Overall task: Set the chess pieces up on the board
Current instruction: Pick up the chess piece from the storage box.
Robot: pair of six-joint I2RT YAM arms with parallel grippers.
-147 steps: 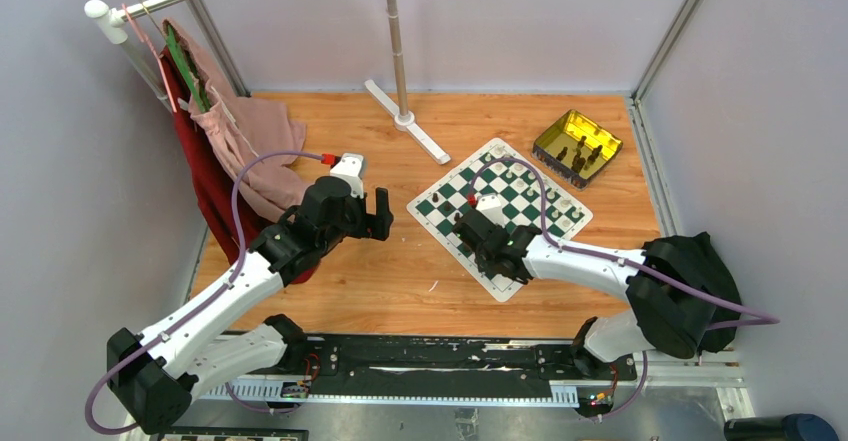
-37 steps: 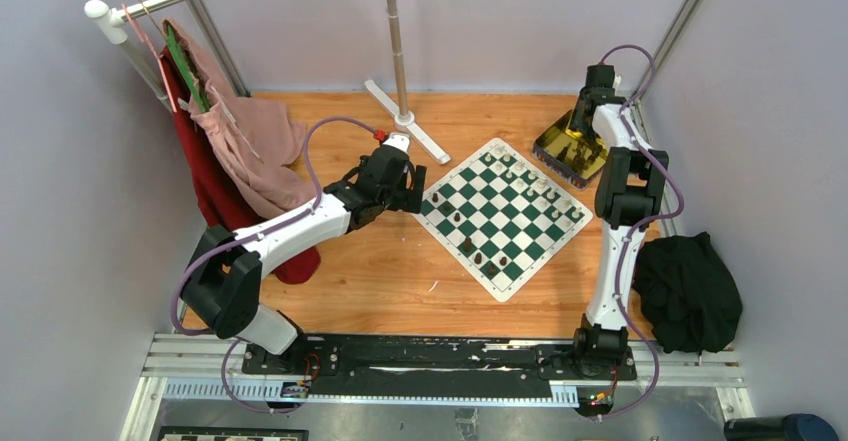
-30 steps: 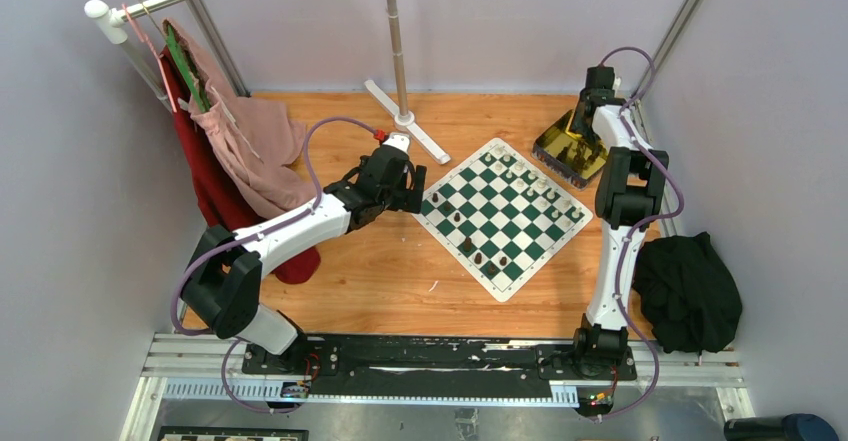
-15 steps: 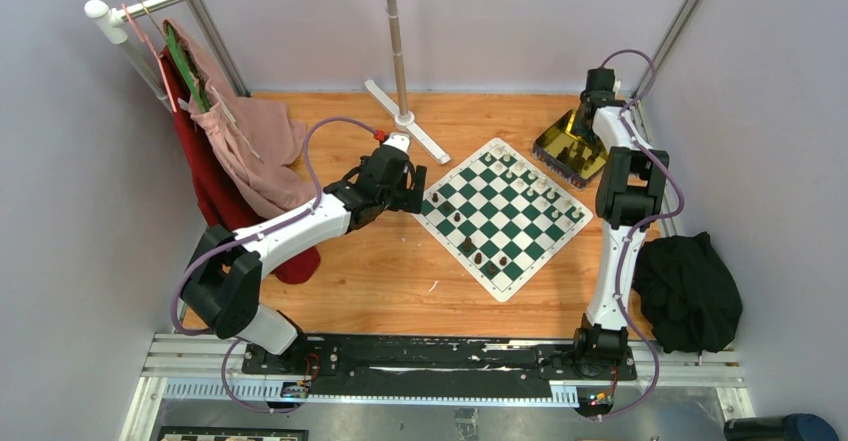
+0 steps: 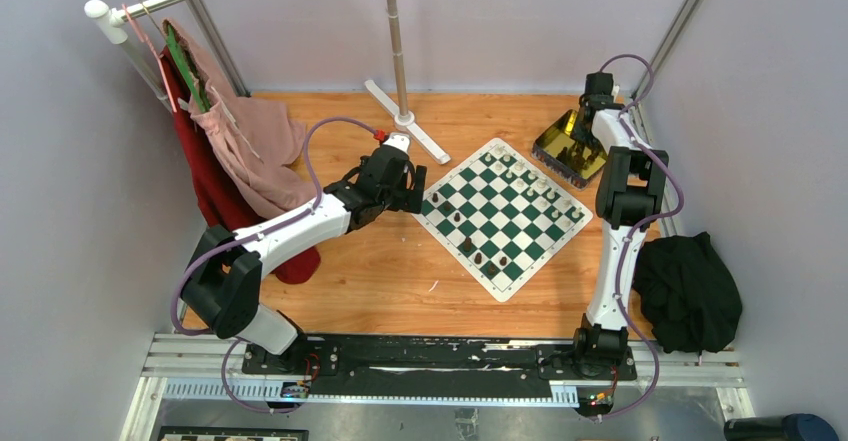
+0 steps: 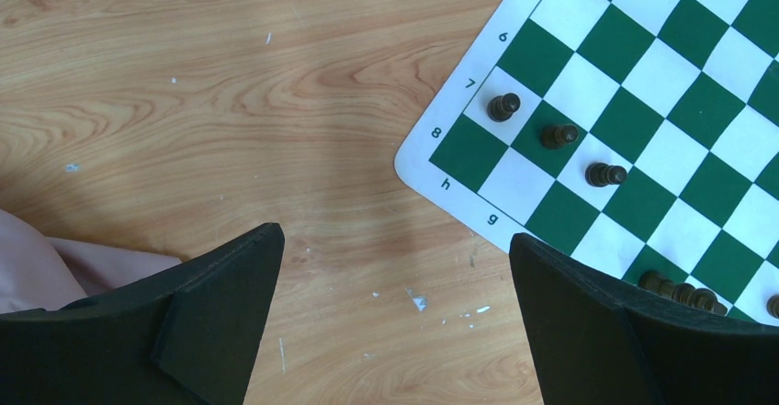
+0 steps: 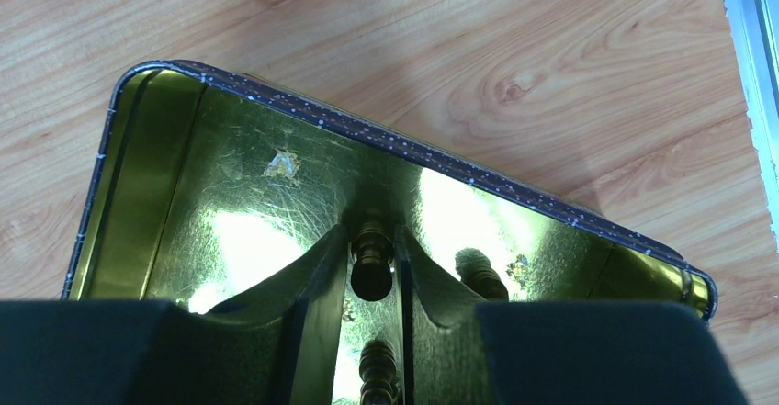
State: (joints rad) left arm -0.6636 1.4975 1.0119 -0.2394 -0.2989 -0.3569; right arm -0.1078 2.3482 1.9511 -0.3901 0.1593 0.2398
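seemingly mid-grasp, right gripper (image 7: 372, 238) is straddling a dark brown chess piece (image 7: 371, 281) in shiny gold rectangular tin (image 7: 248, 175); clamping unclear, lift vertically.

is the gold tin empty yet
Not empty: dark pieces are inside the gold tin, one between the fingers of the right gripper.

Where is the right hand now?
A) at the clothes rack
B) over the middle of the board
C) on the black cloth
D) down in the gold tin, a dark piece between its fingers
D: the right wrist view shows the right hand in the gold tin, around a dark piece.
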